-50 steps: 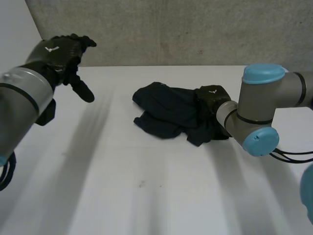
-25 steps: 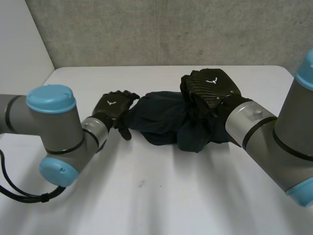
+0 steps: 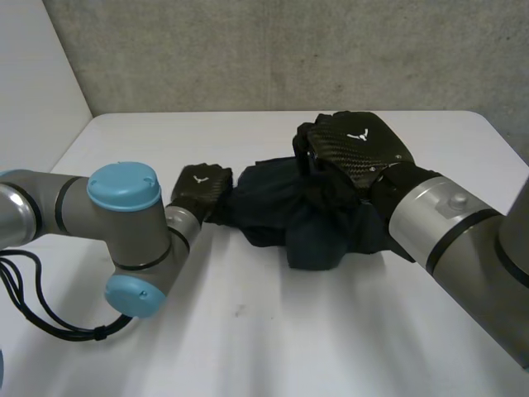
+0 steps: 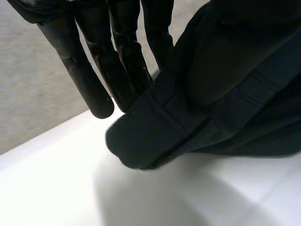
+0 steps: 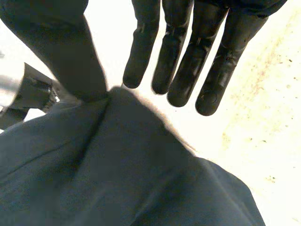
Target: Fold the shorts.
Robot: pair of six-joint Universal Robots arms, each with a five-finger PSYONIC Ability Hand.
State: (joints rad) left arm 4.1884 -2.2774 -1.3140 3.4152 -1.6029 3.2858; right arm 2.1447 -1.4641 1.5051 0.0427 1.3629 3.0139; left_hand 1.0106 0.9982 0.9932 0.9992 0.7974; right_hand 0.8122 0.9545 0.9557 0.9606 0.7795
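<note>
1 pair of dark shorts [image 3: 277, 207] lies in a bunch in the middle of the white table [image 3: 248, 331]. At the left end of the shorts is the left hand [image 3: 201, 188]. Its fingers [image 4: 87, 80] and thumb are closing on the edge of the cloth. Over the right part of the shorts is the right hand [image 3: 355, 153], and the cloth bunches up close under its palm. I cannot tell if this hand holds the cloth or not. Behind the table is a grey wall [image 3: 248, 50].
</note>
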